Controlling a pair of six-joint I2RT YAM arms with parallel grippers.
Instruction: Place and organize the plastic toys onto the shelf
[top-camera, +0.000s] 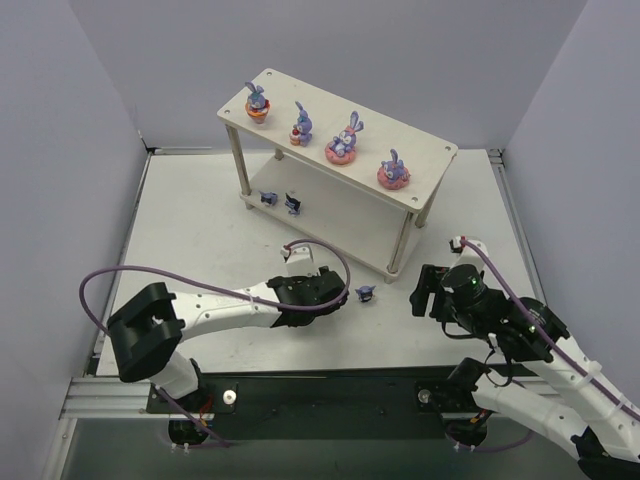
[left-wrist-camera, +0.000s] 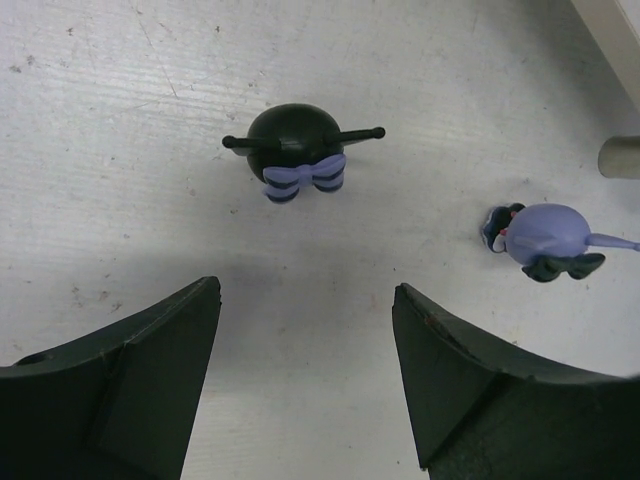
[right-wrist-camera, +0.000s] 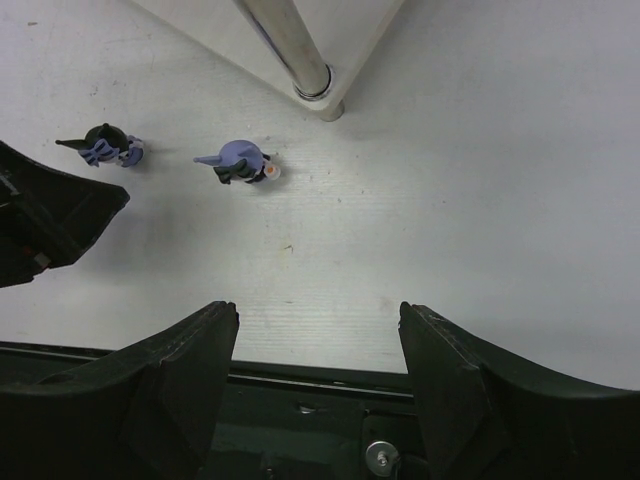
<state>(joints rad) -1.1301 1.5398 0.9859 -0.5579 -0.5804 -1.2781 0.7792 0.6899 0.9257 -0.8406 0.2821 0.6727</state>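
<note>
The right jaws stand wide and hold nothing. The left jaws, wide too, hang over a round dark blue toy (left-wrist-camera: 295, 150) on the white worktop (left-wrist-camera: 100, 150), likely ready to grab it. A second blue toy (left-wrist-camera: 545, 238) sits near it. Far off, four purple rabbits (top-camera: 343, 140) line the pale wooden shelf (top-camera: 425, 152)

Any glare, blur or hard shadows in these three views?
Top: even light, sharp, only soft shadow under the shelf. Left wrist: dark toy sharp, a soft shadow bands the table before the left fingers. Right wrist: highlight streaks the shelf leg; right fingers near black.
</note>
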